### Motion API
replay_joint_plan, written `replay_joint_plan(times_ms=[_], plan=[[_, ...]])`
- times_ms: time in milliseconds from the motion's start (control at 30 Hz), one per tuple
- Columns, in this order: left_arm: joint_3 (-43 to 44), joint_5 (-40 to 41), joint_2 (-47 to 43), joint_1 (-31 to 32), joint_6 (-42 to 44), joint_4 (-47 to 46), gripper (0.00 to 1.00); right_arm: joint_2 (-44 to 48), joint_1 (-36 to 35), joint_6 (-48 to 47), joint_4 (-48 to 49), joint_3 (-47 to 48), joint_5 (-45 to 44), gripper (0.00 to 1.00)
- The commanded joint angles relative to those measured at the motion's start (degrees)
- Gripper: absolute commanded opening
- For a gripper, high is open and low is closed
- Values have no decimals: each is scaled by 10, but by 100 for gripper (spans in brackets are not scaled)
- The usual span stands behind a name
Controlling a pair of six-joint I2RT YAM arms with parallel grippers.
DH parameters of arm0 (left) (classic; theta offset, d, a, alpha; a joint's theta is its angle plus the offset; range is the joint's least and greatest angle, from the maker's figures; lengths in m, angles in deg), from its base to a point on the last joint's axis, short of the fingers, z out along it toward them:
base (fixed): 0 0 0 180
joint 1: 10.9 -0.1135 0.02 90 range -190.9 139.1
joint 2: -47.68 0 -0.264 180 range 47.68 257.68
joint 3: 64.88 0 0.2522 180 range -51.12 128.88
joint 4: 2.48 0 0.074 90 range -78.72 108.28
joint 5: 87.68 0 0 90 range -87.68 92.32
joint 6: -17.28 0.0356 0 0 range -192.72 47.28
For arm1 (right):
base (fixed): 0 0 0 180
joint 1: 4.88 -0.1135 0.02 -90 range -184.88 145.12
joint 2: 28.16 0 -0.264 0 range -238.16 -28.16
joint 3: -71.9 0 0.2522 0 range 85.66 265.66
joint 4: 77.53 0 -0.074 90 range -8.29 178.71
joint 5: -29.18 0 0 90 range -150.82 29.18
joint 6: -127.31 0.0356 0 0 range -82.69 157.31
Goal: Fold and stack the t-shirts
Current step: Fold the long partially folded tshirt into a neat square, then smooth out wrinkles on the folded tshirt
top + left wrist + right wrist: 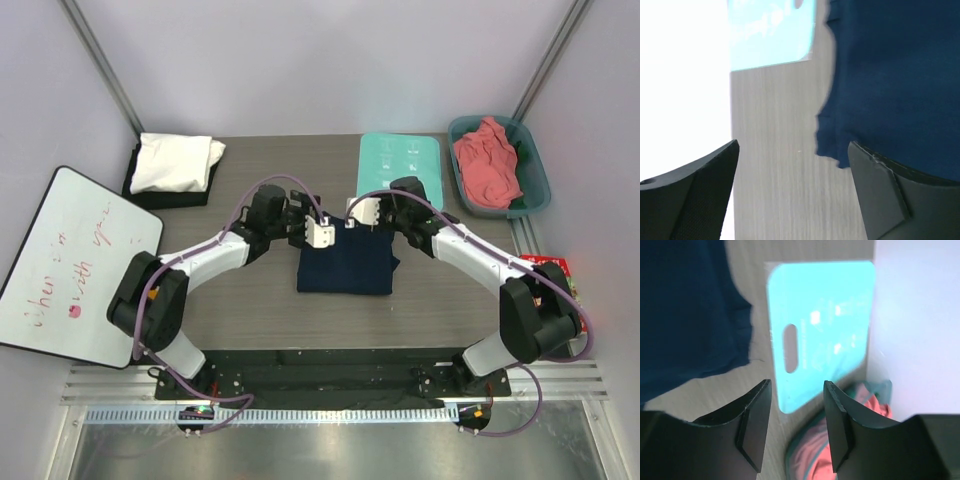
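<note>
Left end effector (318, 232) spread wide, empty, over far left corner of navy t-shirt (345, 265). Right end effector (358, 212) partly spread, empty, at shirt's far edge. Surface (250, 310) grey wood grain, pale walls around. Navy t-shirt folded to rectangle, mid-surface. White t-shirt (178, 160) on black t-shirt (150, 195), far left corner. Pink t-shirt (487, 165) bunched in teal tub (537, 170), far right; mint board (400, 165) beside it. Open surface left of navy t-shirt.

1 navy t-shirt (345, 265), 1 white t-shirt (175, 160), 1 black t-shirt (150, 197), 1 pink t-shirt (487, 165), 1 board (400, 165), 1 tub (537, 165)
</note>
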Motion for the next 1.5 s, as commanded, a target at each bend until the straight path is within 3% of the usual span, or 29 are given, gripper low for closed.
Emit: replay_joint_plan(times_ms=[0,67,133,167,200,267,300,367,400,600,933,1267,1333,1433,1467], plan=[[22,48,1,-3,-59,-142,90,14,-5,35,131,-6,-81,51],[33,65,-3,-3,-62,-128,90,17,-7,58,110,2,-72,49],[32,80,-9,-3,-56,-132,89,18,-5,121,45,19,-42,39],[32,90,-16,-4,-57,-132,87,17,3,141,4,47,-14,34],[36,88,-21,-6,-63,-124,83,14,4,156,-34,58,78,19],[64,62,-33,-10,-75,-23,74,3,4,186,-102,72,151,10],[74,25,-36,-13,-76,70,55,-2,3,188,-117,71,201,1],[95,-15,-40,-13,-67,152,9,-19,2,207,-113,63,231,1],[96,-44,-44,-13,-63,207,0,-27,2,223,-110,60,238,1],[93,-69,-9,-13,-25,299,0,-115,31,266,-112,97,304,1],[158,-76,107,-16,-50,288,0,-211,78,256,-129,166,280,1],[58,62,164,4,-66,4,0,-226,80,237,-106,143,225,1],[53,86,169,4,-71,-15,0,-224,79,241,-74,131,196,1],[48,128,173,5,-110,-79,10,-222,79,240,-49,125,162,1],[48,142,173,7,-127,-113,18,-221,79,239,-47,126,156,1]])
